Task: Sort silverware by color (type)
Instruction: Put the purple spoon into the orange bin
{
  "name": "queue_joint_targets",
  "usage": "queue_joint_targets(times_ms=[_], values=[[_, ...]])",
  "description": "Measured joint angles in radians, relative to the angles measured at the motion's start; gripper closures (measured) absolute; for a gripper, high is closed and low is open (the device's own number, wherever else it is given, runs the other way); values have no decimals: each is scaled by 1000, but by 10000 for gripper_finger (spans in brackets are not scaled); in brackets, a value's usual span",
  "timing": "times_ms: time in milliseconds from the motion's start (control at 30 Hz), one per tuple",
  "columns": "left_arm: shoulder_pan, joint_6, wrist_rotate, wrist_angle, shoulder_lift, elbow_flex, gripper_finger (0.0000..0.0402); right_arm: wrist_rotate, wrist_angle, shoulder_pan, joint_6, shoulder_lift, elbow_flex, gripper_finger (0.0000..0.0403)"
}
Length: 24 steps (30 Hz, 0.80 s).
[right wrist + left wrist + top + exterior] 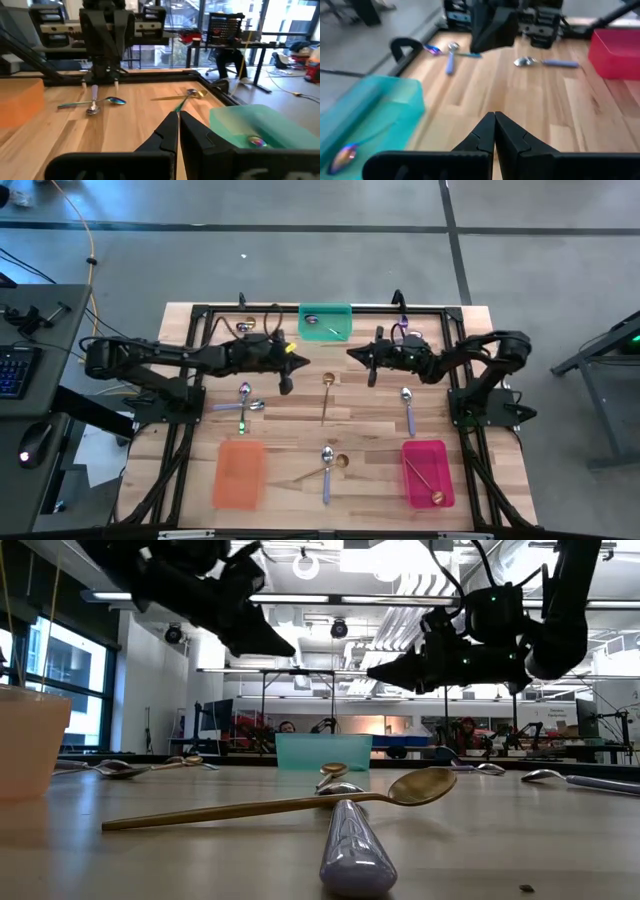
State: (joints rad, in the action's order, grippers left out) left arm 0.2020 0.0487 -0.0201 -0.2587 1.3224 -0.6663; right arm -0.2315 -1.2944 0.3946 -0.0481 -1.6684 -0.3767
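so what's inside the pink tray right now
The pink tray holds one gold spoon, lying diagonally with its bowl toward the near right corner. The rest of the tray floor shows bare in the high view; nothing covers it.

Open lanes and clutter across the tabletop

Both arms hung above the wood, the left gripper (290,370) and the right gripper (358,356) with fingers pressed together, facing each other across a bare strip in front of the green tray (325,322). Below that strip a gold spoon (326,394) lay lengthwise down the middle. On the left side, a cluster of spoons (246,402) crowded the space above the orange tray (239,472); on the right, a silver spoon (408,408) lay above the pink tray (427,472). Between the two front trays, crossed spoons (328,463) blocked the centre.
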Motion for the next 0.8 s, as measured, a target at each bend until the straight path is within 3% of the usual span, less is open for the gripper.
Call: queue_joint_targets(times_ms=[133, 367, 533, 800], values=[[0, -32, 43, 103, 29, -50, 402, -14, -59, 0, 6, -2, 27, 403], [7, -13, 45, 234, 39, -80, 402, -12, -250, 49, 7, 76, 204, 403], [37, -9, 43, 231, 39, -80, 402, 13, -259, 79, 30, 165, 278, 403], [76, 16, 69, 173, 39, -80, 402, 12, -258, 54, 48, 251, 288, 403]])
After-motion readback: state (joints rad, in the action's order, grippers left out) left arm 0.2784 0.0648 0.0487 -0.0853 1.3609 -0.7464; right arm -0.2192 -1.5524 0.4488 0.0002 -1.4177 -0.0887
